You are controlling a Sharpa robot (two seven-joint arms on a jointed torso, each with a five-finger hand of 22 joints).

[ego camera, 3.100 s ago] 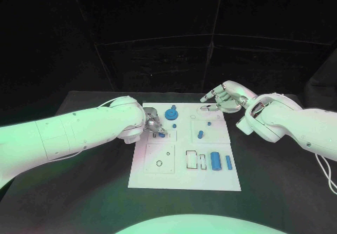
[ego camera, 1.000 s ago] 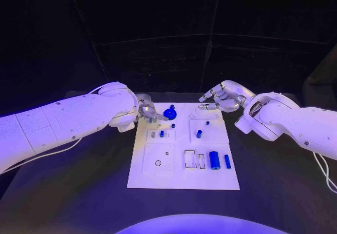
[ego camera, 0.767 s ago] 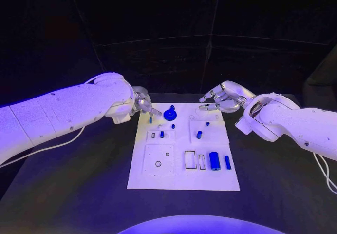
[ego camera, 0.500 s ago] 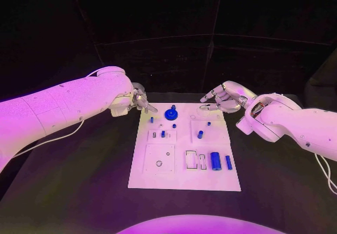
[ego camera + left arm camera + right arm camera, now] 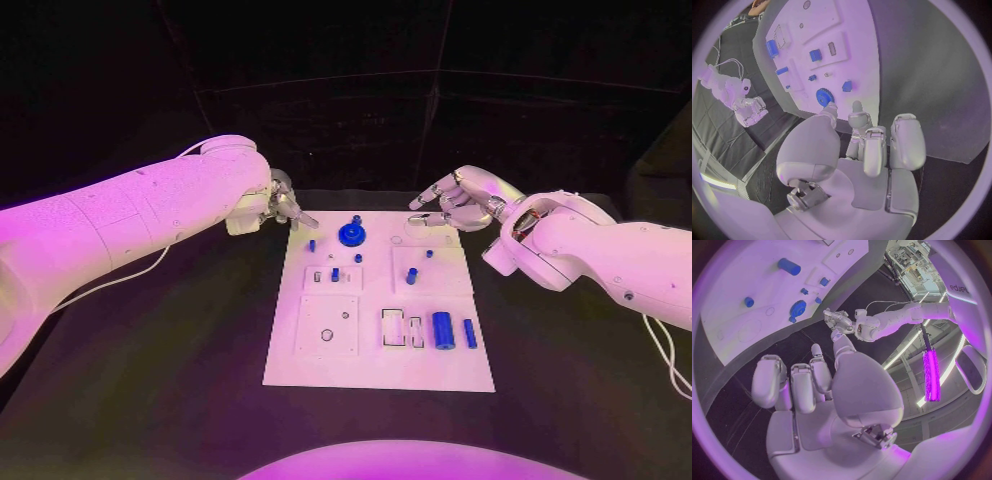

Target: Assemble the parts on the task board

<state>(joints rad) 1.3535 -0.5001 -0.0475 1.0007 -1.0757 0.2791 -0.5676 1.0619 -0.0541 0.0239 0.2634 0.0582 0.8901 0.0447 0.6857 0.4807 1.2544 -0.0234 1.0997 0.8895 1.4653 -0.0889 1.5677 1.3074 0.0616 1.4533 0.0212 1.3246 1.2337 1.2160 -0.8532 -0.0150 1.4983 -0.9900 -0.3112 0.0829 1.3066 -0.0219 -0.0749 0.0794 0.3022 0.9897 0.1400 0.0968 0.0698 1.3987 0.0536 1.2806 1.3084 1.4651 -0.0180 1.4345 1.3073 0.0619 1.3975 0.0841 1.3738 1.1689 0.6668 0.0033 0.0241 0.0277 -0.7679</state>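
Left hand (image 5: pixel 283 207) hovers just off the far-left corner of the white task board (image 5: pixel 325 365); fingers loosely curled, apart, nothing in them. Right hand (image 5: pixel 454 205) hangs over the board's far-right corner, fingers curled, also holding nothing. Board lies mid black table (image 5: pixel 173 380). On it: round blue gear (image 5: pixel 351 236) w/ a knob near the far edge, small blue pegs (image 5: pixel 335 274) around mid-board, a blue cylinder (image 5: pixel 443 330) & a slimmer blue bar (image 5: pixel 469 333) lying side by side toward the near right.
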